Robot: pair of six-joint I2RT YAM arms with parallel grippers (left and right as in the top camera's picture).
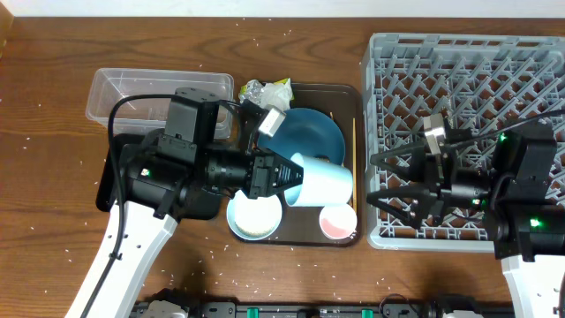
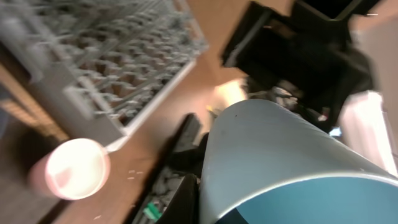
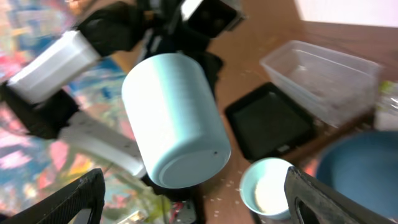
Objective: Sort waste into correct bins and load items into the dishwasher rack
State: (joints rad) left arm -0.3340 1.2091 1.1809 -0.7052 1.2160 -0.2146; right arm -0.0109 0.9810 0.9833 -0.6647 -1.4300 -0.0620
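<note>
Light-blue cup (image 1: 322,181) in left fingers (image 1: 288,168), seemingly clear of rack (image 1: 468,62)

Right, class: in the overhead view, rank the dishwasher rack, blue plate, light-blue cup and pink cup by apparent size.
1. dishwasher rack
2. blue plate, partly hidden
3. light-blue cup, held nearer the camera, so its lead over the next is unsure
4. pink cup

The left gripper (image 1: 287,174) pointed rightward, clamped on the light-blue cup (image 1: 322,181), while the right gripper (image 1: 371,179) faced it, pointing leftward with jaws spread wide.
</note>
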